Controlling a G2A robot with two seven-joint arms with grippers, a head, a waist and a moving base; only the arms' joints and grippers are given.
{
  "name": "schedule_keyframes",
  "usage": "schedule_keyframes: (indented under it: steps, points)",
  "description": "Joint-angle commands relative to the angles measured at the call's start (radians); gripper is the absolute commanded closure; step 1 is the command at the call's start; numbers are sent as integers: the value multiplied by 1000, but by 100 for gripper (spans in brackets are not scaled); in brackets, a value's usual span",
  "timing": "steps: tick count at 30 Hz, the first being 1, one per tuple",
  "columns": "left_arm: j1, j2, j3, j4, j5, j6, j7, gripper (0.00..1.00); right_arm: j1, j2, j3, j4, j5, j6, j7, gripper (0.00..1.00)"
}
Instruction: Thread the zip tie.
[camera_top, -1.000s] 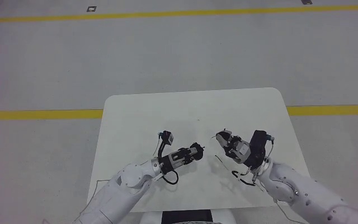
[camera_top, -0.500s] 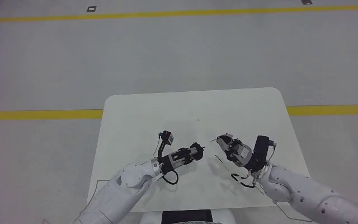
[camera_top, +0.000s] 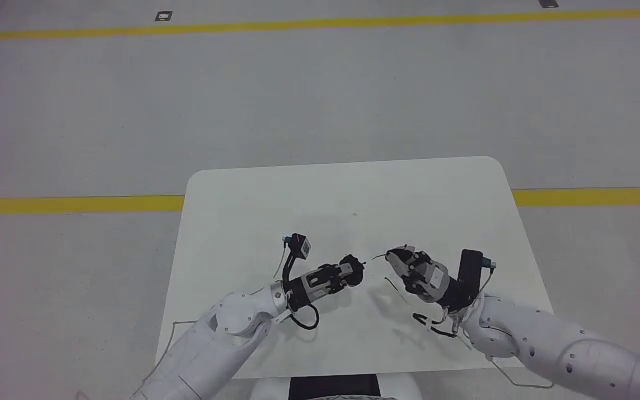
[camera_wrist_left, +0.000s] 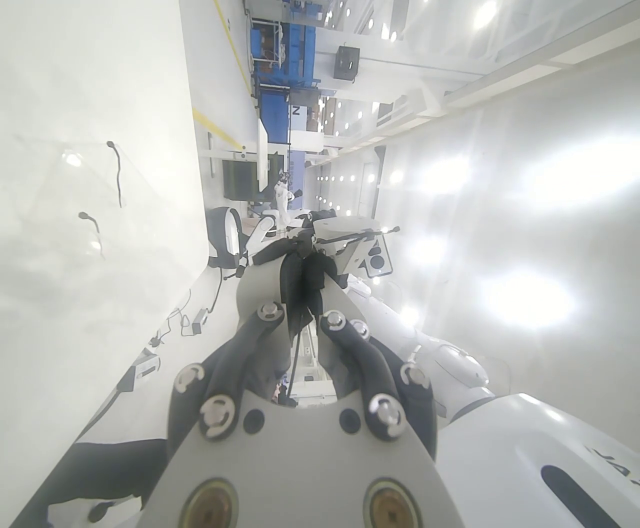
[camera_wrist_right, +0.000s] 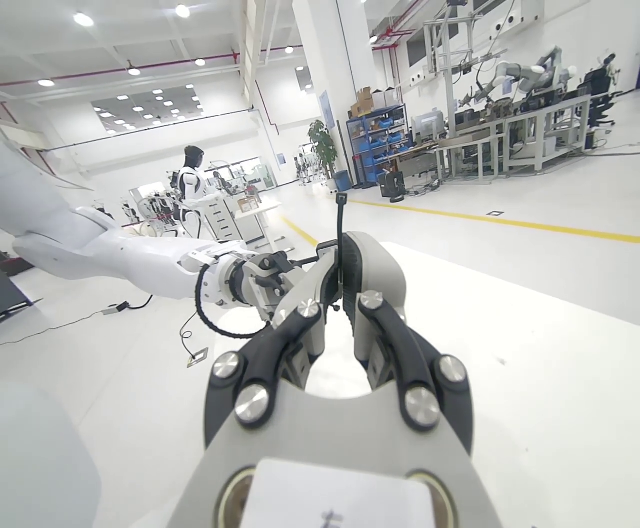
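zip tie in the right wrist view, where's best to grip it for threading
Grip the strap just below the head, pads closing from either side, as the right pincer does. The zip tie sticks out past the fingertips, its blocky head clear of them, which should leave the slot free for the tail.

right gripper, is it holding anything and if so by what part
Yes: the right gripper is shut on the zip tie, pinching its strap, with the head end sticking out past the fingertips.

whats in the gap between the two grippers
In the top view, a thin stretch of the zip tie, held in the right gripper, crosses the gap toward the left gripper above the table.
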Motion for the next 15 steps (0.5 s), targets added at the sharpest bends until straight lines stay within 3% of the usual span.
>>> schedule_keyframes:
  steps: [1,15]
  points:
    - [0,0,0,0,0,0,0,100,0,0,0,0,0,0,0,100]
    - [0,0,0,0,0,0,0,100,-11,-6,19,6,-2,0,28,100]
